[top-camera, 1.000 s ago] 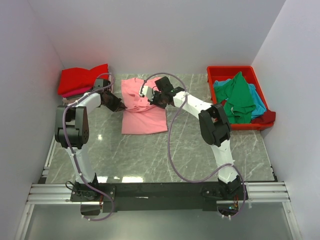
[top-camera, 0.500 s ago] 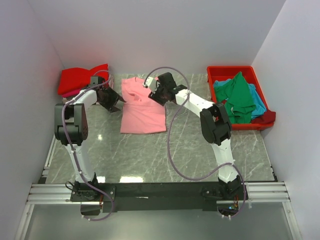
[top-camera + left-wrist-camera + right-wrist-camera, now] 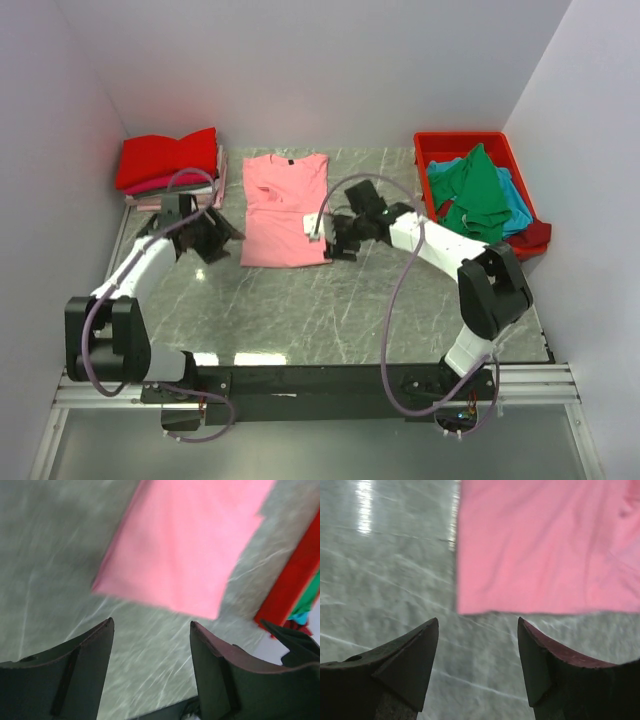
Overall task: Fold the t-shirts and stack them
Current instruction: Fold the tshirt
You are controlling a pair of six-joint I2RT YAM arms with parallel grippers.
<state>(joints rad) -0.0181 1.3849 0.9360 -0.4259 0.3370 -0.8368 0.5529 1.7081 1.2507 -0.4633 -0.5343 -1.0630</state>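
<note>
Both arms have pulled back from over the light pink t-shirt (image 3: 283,210) since a second ago. The left gripper (image 3: 224,236) now sits just off its left edge and the right gripper (image 3: 333,236) just off its right, each with jaws spread and empty. The shirt lies flat, sleeves folded in, neck at the far end. A red folded stack (image 3: 165,160) lies far left, and the red bin (image 3: 440,145) holding green shirts (image 3: 478,195) is far right.

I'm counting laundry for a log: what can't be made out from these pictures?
1. Folded stack, top view: its red top layer covers those below; count unclear.
2. Bin, top view: the green shirt hides what lies beneath.
3. Pink shirt, both wrist views: blurred, cut off by the frame edges.
</note>
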